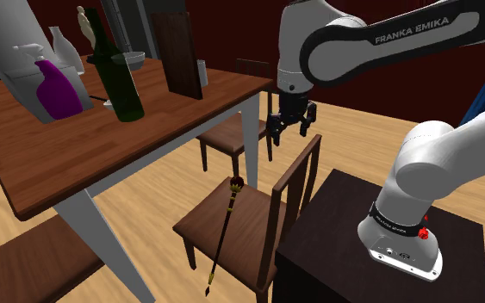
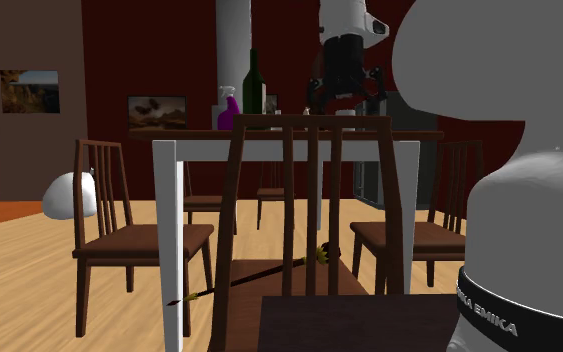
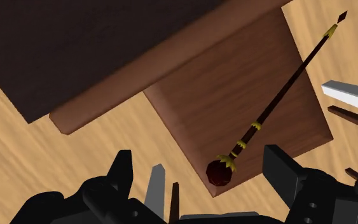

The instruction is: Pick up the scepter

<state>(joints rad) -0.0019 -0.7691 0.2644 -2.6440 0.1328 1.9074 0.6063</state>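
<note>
The scepter (image 1: 224, 231) is a thin dark rod with gold bands and a dark red head. It lies across the brown wooden chair seat (image 1: 253, 228) beside the stand, its pointed end sticking out past the seat's front edge. My black gripper (image 1: 290, 126) hangs open in the air above and behind the chair's backrest (image 1: 296, 185), well clear of the scepter. In the wrist view the scepter's red head (image 3: 220, 170) lies between the spread fingers (image 3: 121, 173), far below them, on the seat (image 3: 234, 95). From the second exterior view, the scepter (image 2: 325, 255) shows through the backrest slats and the gripper (image 2: 347, 95) is high above.
A wooden dining table (image 1: 77, 146) with white legs (image 1: 102, 245) stands close to the chair. It carries a green bottle (image 1: 115, 64), a purple spray bottle (image 1: 55, 90) and a dark board (image 1: 177, 52). More chairs (image 2: 134, 235) ring it. The dark stand (image 1: 352, 245) is next to the chair.
</note>
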